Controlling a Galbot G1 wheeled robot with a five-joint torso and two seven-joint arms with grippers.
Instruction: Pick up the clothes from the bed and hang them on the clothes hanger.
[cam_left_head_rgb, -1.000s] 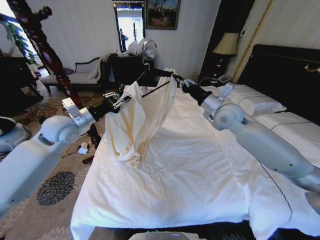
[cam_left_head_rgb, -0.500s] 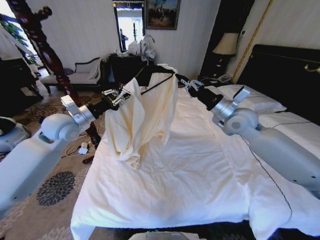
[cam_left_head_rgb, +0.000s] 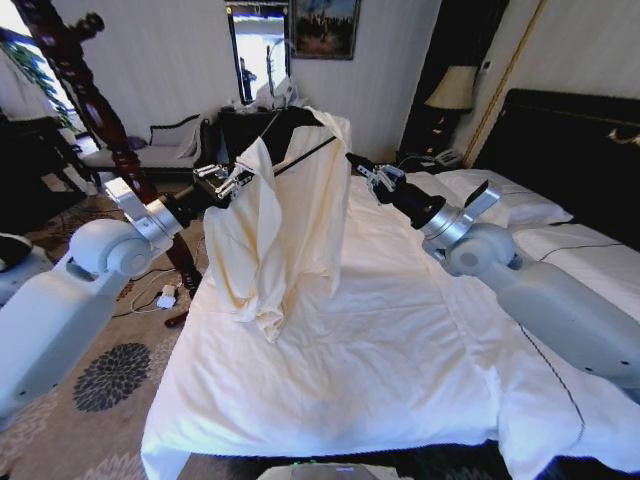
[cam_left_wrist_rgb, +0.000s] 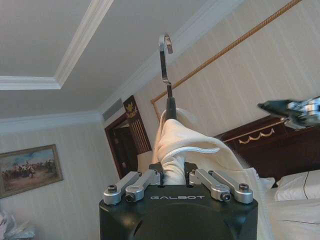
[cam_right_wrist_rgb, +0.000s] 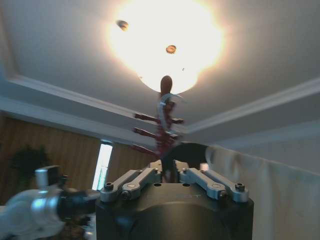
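Note:
The cream clothes (cam_left_head_rgb: 285, 220) hang on the black clothes hanger (cam_left_head_rgb: 295, 118), lifted above the left side of the white bed (cam_left_head_rgb: 380, 340). My left gripper (cam_left_head_rgb: 232, 178) is shut on the left shoulder of the clothes, with cream fabric (cam_left_wrist_rgb: 200, 150) bunched between its fingers and the silver hook (cam_left_wrist_rgb: 165, 55) standing above it. My right gripper (cam_left_head_rgb: 358, 163) is slightly open and sits just off the garment's right edge, a little below that shoulder. From the right wrist, the hanger (cam_right_wrist_rgb: 182, 150) shows just beyond the gripper (cam_right_wrist_rgb: 172, 167), and the cloth (cam_right_wrist_rgb: 260, 190) hangs beside it.
A dark red wooden stand with pegs (cam_left_head_rgb: 90, 100) rises left of the bed. White pillows (cam_left_head_rgb: 510, 205) lie against the black headboard (cam_left_head_rgb: 570, 140). A lamp (cam_left_head_rgb: 455, 88) stands beside it. A chaise (cam_left_head_rgb: 160, 150) and floor cables (cam_left_head_rgb: 165, 295) are on the left.
My left gripper has lifted the hanger and clothes higher, so they hang more upright. The right gripper has stayed lower and now sits clear of the hanger's right end.

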